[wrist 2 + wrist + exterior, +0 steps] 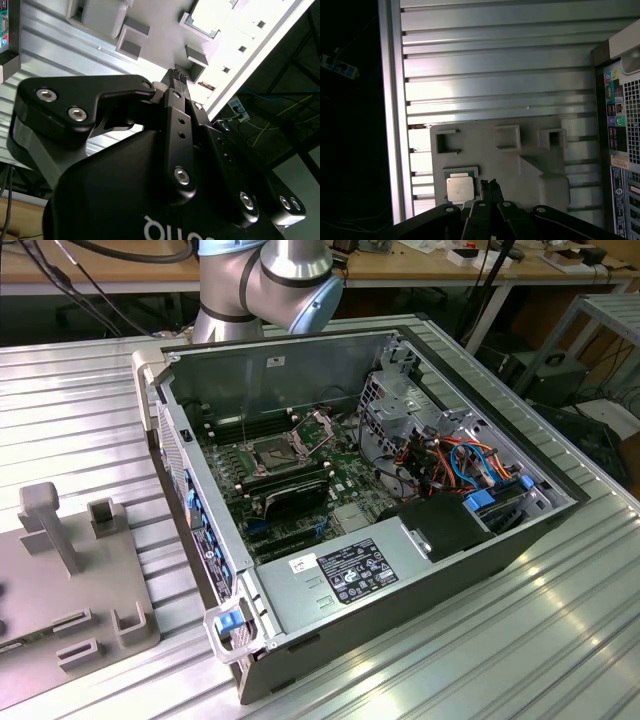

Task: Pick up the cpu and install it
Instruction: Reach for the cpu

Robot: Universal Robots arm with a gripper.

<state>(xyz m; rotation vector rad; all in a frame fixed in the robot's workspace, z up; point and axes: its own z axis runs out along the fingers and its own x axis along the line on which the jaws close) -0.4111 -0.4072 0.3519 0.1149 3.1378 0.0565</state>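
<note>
The cpu (460, 189) lies flat, metal top up, in a square pocket of a grey fixture plate (520, 170) on the ribbed metal desk (495, 75). In the first wrist view the gripper (490, 186) is positioned over this plate, with its tips just beside one edge of the cpu. The tips are well above the plate, not in contact with it. The gripper's fingers are narrow, pressed together tip to tip, and hold nothing; the second wrist view shows the same closed pair of fingertips (179, 77).

Raised blocks and open-sided pockets stand on the plate near the cpu. None lies between the cpu and the gripper tips.

In the exterior view the open computer case (270, 370) lies on its side at the centre of the desk. The fixture plate sits at about 8 o'clock from it. Inside the case:

- The socket (275, 453) is open, with its metal frame (312, 425) hinged up at 1 o'clock from it.
- A long black card (290, 498) lies just beside the socket at 5 o'clock.
- The power supply (350, 570) occupies the near side.

The arm (270, 280) rises at 12 o'clock behind the case.
</note>
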